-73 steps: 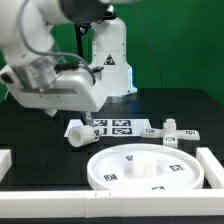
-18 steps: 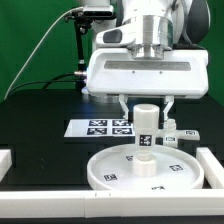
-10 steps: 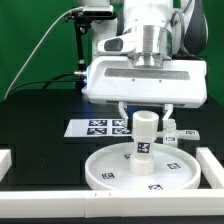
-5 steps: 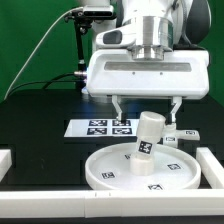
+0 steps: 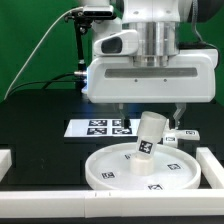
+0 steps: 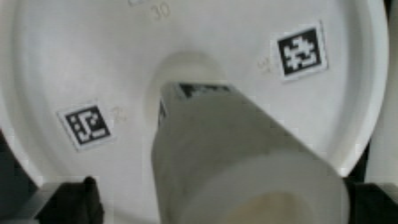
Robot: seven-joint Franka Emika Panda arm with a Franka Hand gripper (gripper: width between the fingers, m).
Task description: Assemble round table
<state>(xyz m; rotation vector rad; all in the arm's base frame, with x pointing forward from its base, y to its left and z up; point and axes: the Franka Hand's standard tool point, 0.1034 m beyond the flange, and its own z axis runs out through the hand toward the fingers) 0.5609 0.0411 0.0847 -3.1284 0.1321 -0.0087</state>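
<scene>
- A white border rail (image 5: 40,206) is lying just in front of the disc (image 5: 105,172).
- The leg (image 5: 148,140) is standing on the disc's middle, leaning toward the exterior view's right.
- The gripper (image 5: 150,109) is hovering just above the disc's middle, its jaws spreading wide apart and touching nothing, with the leg's top between them.
- The marker board (image 5: 100,127) is lying flat just behind the disc.

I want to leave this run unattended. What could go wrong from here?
1. The leg leans on the disc with nothing holding it, so it may topple.
2. It leans toward the exterior view's right, so a fall could hit the small white parts beside the disc.
3. The open gripper above it would meet a tilted leg, so a regrasp may slip.
</scene>
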